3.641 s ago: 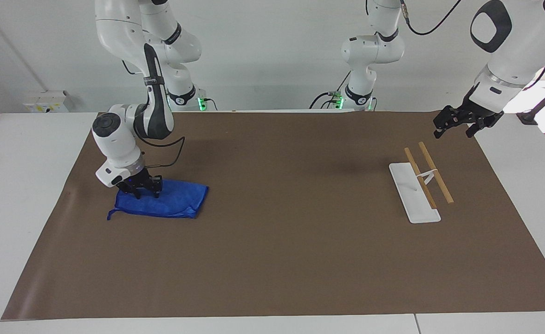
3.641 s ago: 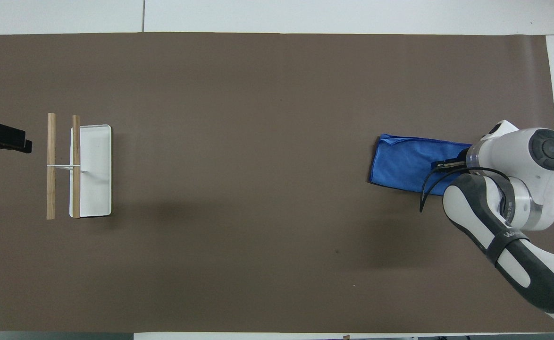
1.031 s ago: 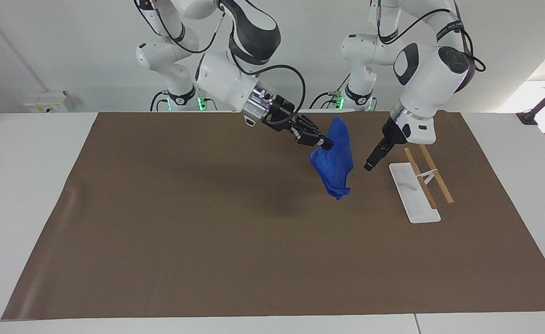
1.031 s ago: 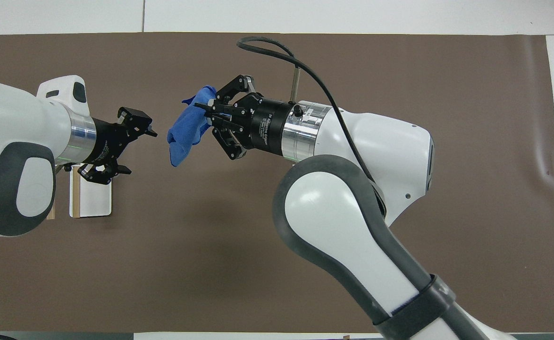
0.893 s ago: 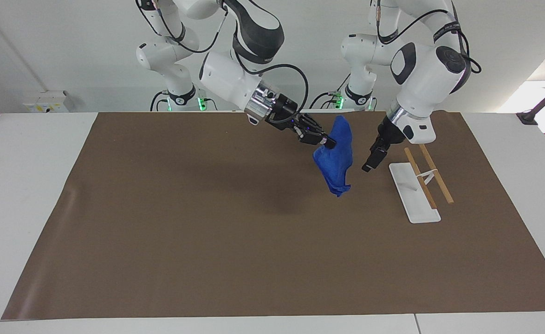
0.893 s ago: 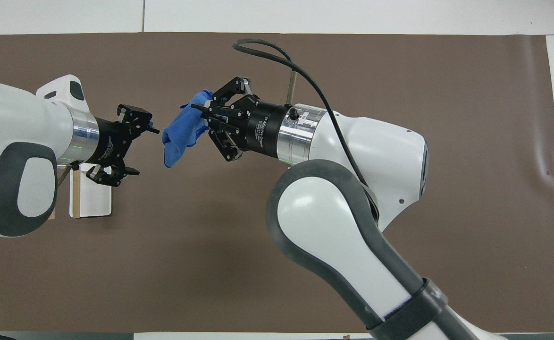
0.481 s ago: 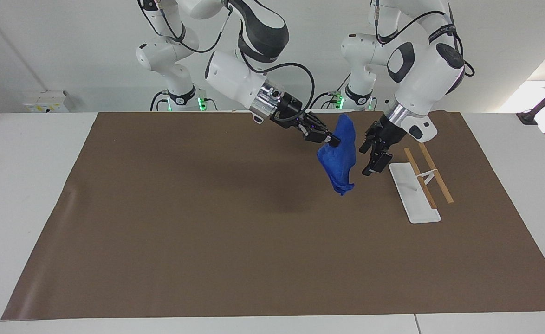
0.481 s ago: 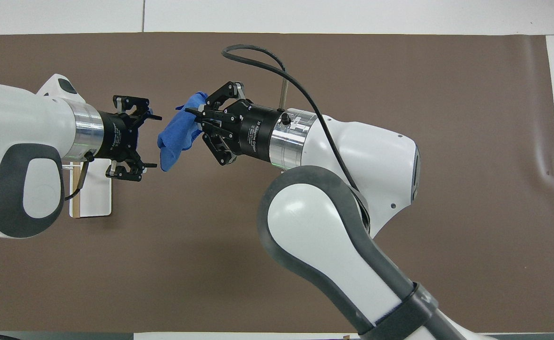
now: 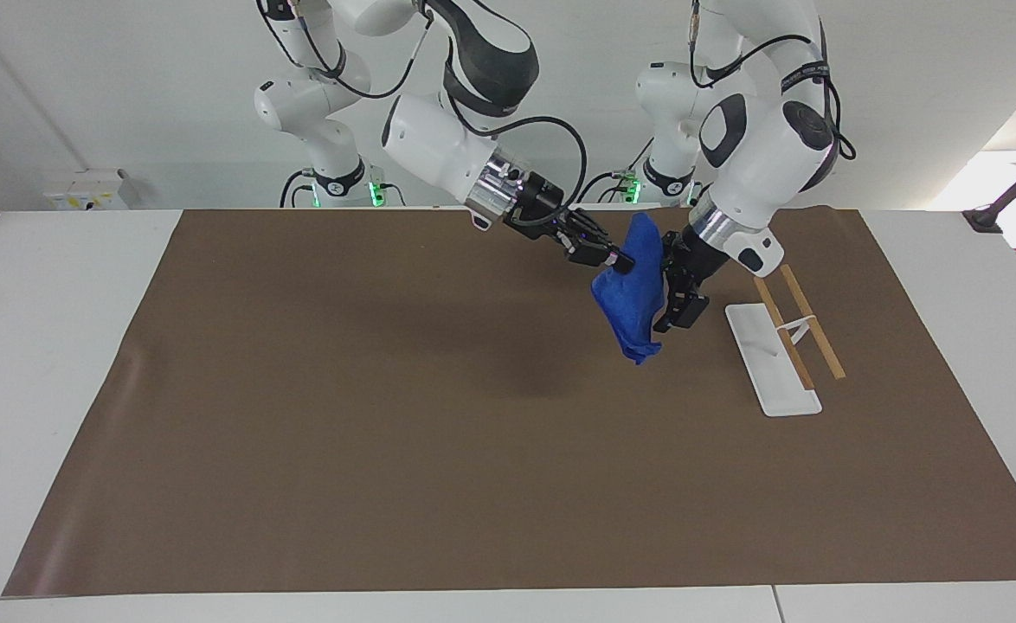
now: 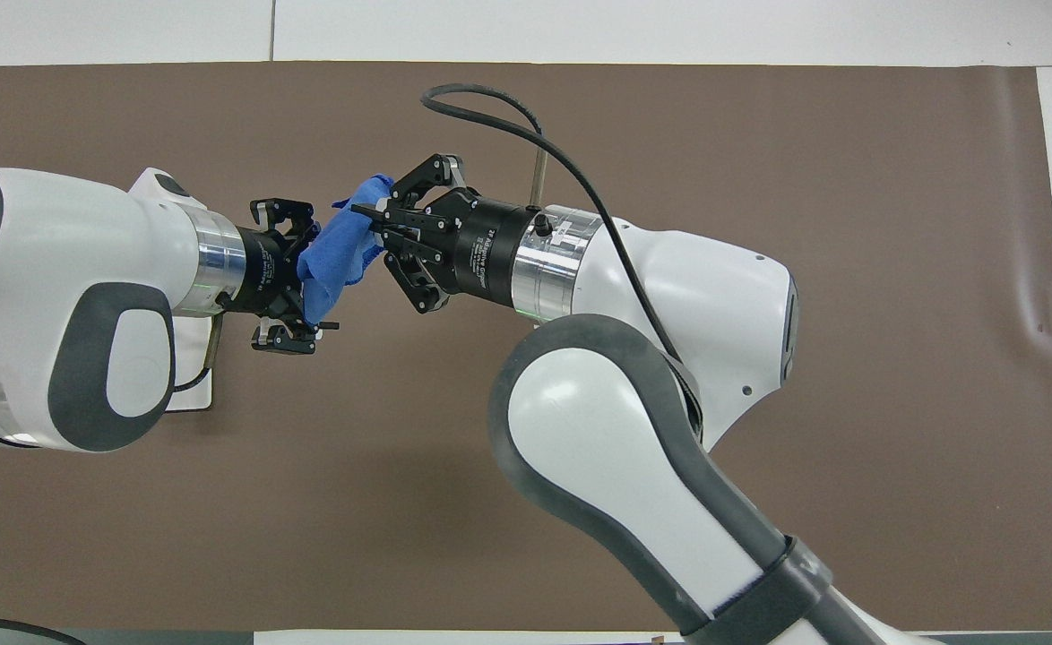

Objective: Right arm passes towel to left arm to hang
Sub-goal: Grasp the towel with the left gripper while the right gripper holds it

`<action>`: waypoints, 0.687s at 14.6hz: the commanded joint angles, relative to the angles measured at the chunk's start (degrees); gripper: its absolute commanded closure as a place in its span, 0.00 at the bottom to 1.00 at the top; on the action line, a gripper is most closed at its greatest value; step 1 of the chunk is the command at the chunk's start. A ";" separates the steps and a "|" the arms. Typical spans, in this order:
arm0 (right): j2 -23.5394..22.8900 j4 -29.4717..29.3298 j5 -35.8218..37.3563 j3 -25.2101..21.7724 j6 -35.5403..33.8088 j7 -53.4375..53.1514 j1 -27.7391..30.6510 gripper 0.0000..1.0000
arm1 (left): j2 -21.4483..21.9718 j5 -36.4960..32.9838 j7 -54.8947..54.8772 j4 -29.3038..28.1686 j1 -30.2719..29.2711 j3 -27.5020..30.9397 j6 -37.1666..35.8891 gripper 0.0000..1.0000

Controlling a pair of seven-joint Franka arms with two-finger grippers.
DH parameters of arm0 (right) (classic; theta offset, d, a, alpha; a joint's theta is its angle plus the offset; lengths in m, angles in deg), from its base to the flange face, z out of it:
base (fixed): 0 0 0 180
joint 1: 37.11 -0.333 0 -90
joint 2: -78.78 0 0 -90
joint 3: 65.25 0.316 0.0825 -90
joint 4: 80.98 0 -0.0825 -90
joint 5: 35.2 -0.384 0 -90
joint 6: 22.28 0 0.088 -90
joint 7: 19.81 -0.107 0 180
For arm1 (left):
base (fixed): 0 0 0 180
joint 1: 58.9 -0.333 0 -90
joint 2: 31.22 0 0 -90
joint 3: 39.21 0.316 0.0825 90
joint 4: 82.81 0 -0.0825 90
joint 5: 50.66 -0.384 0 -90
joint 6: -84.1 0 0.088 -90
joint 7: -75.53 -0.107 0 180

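The blue towel [image 9: 633, 294] [image 10: 333, 255] hangs bunched in the air over the brown mat, toward the left arm's end. My right gripper [image 9: 615, 259] [image 10: 370, 235] is shut on the towel's upper part, its outer links splayed. From the rack's end, my left gripper [image 9: 671, 281] [image 10: 320, 273] is open, one finger on each side of the hanging towel. I cannot tell whether its fingers touch the cloth.
The hanging rack, a white base [image 9: 772, 372] [image 10: 193, 396] with two wooden bars [image 9: 807, 320], stands on the brown mat [image 9: 387, 389] below the left arm, which largely covers it from overhead. The lower parts of my two white arms [image 9: 318, 112] stand at the robots' edge.
My left gripper has moved in from the rack's end until its open fingers straddle the towel. The right gripper, now shut on the towel, has moved far up and across.
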 commanded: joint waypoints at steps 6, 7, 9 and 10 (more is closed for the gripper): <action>-1.25 -1.07 -0.67 0.12 4.25 -0.33 -1.10 1.00 | -0.07 0.92 0.87 1.75 -0.21 0.81 1.30 1.00; -1.25 -0.98 -0.67 0.12 4.25 -0.33 -1.10 1.00 | 0.10 0.92 1.05 1.93 -0.21 1.07 1.30 1.00; -1.25 -0.98 -0.67 0.12 4.25 -0.33 -1.10 1.00 | 0.10 0.92 0.79 2.10 -0.64 1.25 1.22 1.00; -1.25 -0.98 -0.67 0.12 4.25 -0.24 -1.01 1.00 | 0.02 0.92 0.61 2.19 -0.73 1.25 1.30 1.00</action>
